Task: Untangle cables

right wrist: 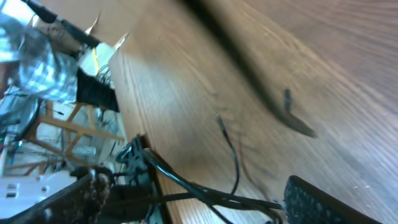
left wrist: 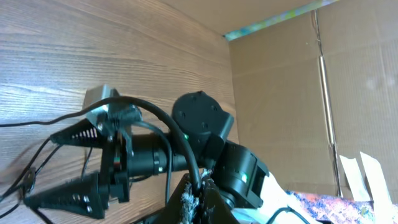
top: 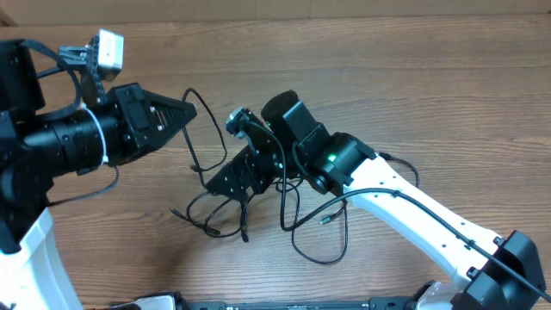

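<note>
– Locating the cables (top: 215, 211) first: where are they found?
– They are seen as a loose black tangle on the table (top: 413, 77), near the middle, under and just beside the right gripper (top: 225, 185), with one loop trailing off to the right. One strand is led up and to the left, to the left gripper (top: 185, 112).
– How are the claws set?
– The left gripper is clenched, and a strand appears to be pinched at its tip (the left wrist view shows a cord rising from between its fingers). The right gripper is released, with its jaws spread wide over the tangle; nothing is grasped in it.
– How is the material expected to behave?
– It is judged light, limp and slightly springy. Neighbouring loops are likely to be dragged along when one strand is pulled, and the thin jacket may slip between the pads. The plugs (small and stiffer) may snag at crossings.
– Where should hold be taken?
– A single strand clear of the crossings is recommended, close to a free plug end (right wrist: 219, 118), so that the strand is drawn out of the knot and not tightened into it.
</note>
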